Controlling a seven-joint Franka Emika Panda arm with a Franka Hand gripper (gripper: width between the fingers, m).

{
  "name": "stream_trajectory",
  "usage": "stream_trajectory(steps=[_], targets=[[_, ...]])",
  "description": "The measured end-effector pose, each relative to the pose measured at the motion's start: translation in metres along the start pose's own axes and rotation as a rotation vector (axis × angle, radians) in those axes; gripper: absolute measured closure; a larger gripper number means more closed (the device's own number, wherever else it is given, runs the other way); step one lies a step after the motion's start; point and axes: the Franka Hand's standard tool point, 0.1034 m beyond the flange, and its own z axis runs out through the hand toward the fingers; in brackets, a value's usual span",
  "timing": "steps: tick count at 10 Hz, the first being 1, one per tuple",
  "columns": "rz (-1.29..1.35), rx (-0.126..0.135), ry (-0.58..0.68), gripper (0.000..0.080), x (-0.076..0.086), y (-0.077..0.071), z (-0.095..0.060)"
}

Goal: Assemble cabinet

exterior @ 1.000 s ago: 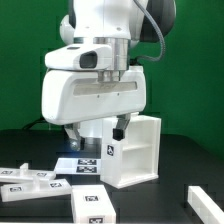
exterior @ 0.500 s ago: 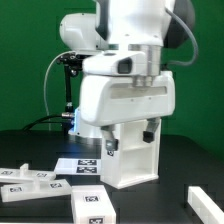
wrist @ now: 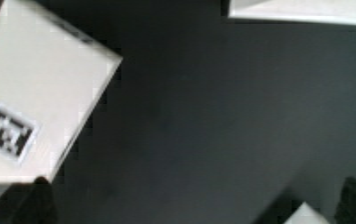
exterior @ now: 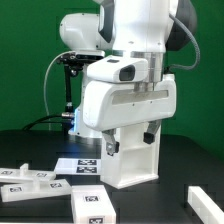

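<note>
Seeing gripper [exterior: 128,138] jaws spread wide, nothing between them, right by cabinet [exterior: 132,168] top; I spot loose panels [exterior: 28,181] near cabinet, exterior view's left.

Your arm [exterior: 135,40] stands tall in the exterior view, wrist bent straight down and the broad white hand housing side-on to the camera. Your gripper [exterior: 128,138] points downward, jaws spread wide, and in the wrist view the two dark fingertips [wrist: 11,205] sit far apart.

Cabinet [exterior: 125,170] white, black-and-white square tags; table [exterior: 170,200] black; backdrop [exterior: 25,40] green; arm [exterior: 130,100] white; loose panels [exterior: 30,182] white, tagged.
</note>
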Motion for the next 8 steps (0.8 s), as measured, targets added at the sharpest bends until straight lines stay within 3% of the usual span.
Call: stream_trajectory(steps=[1,2,3,6,7,8], targets=[[0.026,0.005,-0.095,0.0002,-0.002,-0.012,-0.001],[0.032,-0.020,-0.105,0.0002,0.008,-0.017,-0.002],[0.024,0.011,-0.194,0.0002,0.001,-0.023,0.000],[0.014,0.069,-0.372,0.0002,-0.001,-0.033,0.003],[0.002,0.034,-0.461,0.0002,-0.014,-0.028,-0.002],[0.047,-0.023,-0.527,0.0002,-0.023,-0.031,-0.003]])
